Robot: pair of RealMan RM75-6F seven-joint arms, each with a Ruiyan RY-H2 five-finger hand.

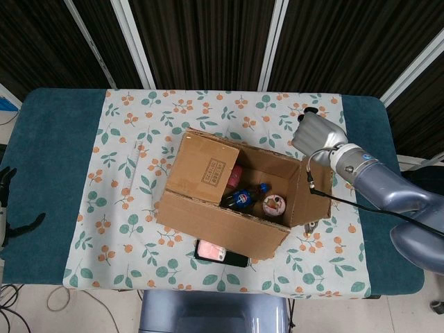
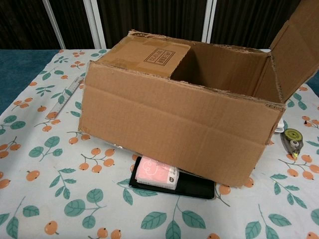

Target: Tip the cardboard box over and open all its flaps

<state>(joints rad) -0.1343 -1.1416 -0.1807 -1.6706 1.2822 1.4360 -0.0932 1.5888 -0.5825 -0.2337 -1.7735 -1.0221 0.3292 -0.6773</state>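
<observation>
One cardboard box, standing upright on the table, top open. One flap on its left end lies folded inward over the opening; one flap on its right end leans outward and upward.

Contents of the box, seen from the head view: one dark bottle with a blue label, lying down; one small round container with a pink top, just right of the bottle; one reddish item partly hidden under the inward flap, kind unclear.

Outside the box: one black tray tucked under its near edge, carrying one pink packet. One tape dispenser near its right end. One ruler well to its left.

One right hand, just beyond the box's far right corner, beside the raised flap; whether its fingers touch or grip the flap cannot be told. One left hand, well left of the box at the frame edge, holding nothing, fingers apart.
</observation>
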